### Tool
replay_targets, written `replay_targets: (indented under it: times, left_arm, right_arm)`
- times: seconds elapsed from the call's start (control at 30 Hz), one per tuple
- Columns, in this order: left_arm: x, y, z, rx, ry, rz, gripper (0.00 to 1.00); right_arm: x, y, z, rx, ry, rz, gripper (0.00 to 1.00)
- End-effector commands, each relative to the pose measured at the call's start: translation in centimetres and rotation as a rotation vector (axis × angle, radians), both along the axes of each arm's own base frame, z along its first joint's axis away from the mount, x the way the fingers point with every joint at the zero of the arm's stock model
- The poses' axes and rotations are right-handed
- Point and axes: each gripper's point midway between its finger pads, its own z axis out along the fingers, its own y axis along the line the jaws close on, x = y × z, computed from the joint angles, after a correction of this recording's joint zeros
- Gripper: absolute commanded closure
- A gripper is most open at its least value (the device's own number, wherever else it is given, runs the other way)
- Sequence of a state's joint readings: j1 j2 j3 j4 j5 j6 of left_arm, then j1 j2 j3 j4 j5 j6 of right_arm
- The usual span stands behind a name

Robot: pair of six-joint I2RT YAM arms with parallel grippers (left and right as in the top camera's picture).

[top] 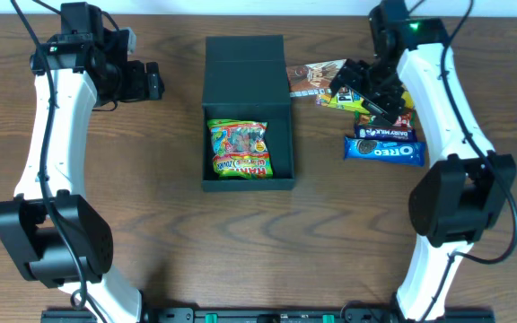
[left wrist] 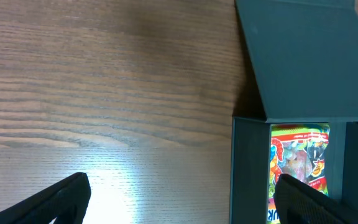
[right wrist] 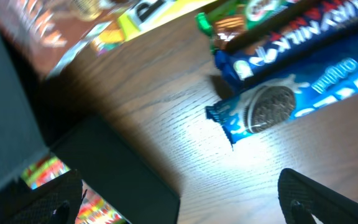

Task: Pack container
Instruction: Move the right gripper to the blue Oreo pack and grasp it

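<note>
Right gripper [top: 359, 88] hangs released over the snack pile [top: 326, 81], far-right side of the table [top: 151, 224]. The left gripper [top: 153, 81] is wide open too, holding nothing. The container [top: 248, 184] sits mid-table, lid back, candy bag [top: 239, 150] inside. Left wrist: box wall just beside one finger. Right wrist: cookie pack [right wrist: 291, 102] ahead, so straddle it squarely before closing.

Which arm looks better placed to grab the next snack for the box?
The right. The right gripper is open and hangs just above the loose snacks, with the Oreo pack close by. The left gripper, also open, sits over bare table on the container's other side, away from every snack.
</note>
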State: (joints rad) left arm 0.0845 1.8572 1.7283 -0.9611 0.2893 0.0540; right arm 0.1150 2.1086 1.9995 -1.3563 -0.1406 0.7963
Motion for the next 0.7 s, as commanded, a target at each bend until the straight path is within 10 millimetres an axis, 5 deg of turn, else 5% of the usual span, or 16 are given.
replay_targets:
  times: [0.0,0.33,0.67]
  left_arm:
    - [-0.1,0.0,1.0,-0.009,-0.027,-0.012,0.05]
    - [0.0,0.0,1.1,-0.009,-0.029,-0.013,0.05]
    - [0.0,0.0,1.1,-0.009,-0.029,-0.012,0.05]
  right_arm:
    - [-0.7,-1.0,-0.9,-0.005,0.063,-0.192,0.01]
    - [-4.9,-3.0,-6.5,-0.072,0.256,-0.436,0.01]
    - [-4.4,-2.9,-10.5,-0.039,0.223,-0.522,0.06]
